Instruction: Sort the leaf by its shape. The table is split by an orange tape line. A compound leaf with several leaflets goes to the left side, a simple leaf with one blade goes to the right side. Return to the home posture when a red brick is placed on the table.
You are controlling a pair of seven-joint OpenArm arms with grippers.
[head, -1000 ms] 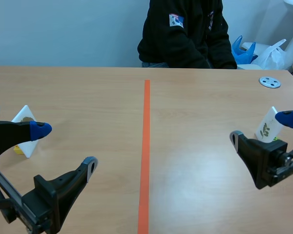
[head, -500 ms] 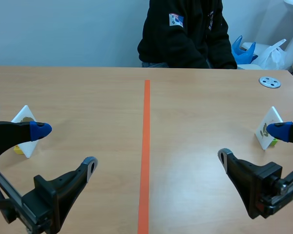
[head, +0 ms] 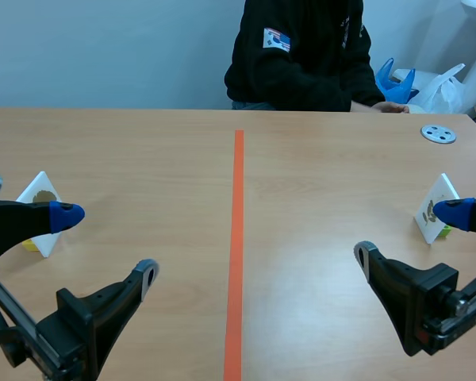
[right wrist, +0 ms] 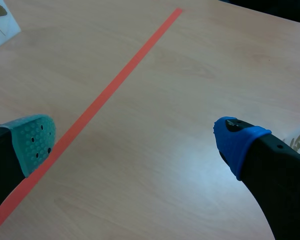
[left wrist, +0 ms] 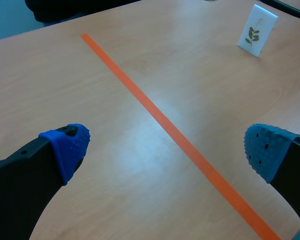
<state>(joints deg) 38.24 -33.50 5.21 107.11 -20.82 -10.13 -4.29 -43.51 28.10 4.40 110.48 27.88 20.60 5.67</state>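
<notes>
Right of the orange tape line [head: 238,238] a white card [head: 435,208] stands upright on a small yellow-green base; the left wrist view shows a sprig of several leaflets on this card [left wrist: 257,30]. A second white card [head: 38,208] with a brownish leaf stands on the left side, and the right wrist view catches it at a corner [right wrist: 0,17]. My right gripper [head: 408,232] is open just in front of the right card, holding nothing. My left gripper [head: 107,242] is open beside the left card, holding nothing. Both wrist views show bare table between the fingers.
A person in a dark jacket sits across the table with a hand [head: 389,107] at the far edge. A round metal disc [head: 439,133] lies at the far right. Blue and white bags [head: 428,83] sit beyond the table's right corner.
My right gripper has drawn back and down from the right card, which now stands upright and free. The person has shifted a hand to the table edge. The left arm has barely moved.
</notes>
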